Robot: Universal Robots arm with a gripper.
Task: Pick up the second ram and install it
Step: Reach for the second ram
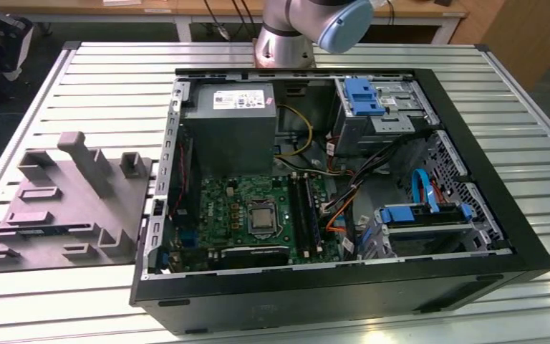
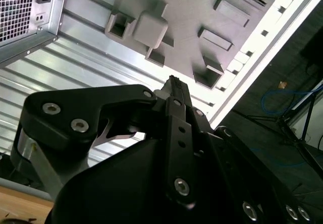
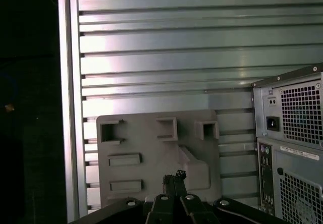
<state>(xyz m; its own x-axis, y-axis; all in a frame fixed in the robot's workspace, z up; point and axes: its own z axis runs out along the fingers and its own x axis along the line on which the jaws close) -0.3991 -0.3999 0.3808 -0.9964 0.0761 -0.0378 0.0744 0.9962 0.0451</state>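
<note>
Black matte gripper (image 3: pixel 174 178): I read jaws clenched together, facing the grey moulded plastic tray (image 3: pixel 146 143) on ribbed aluminium surface (image 3: pixel 166 42).

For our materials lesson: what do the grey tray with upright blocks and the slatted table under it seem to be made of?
The grey tray looks like matte plastic, perhaps moulded or printed: even dull grey, no glints. The table looks like bare metal, probably aluminium: silvery ribbed slats with bright reflections.
</note>
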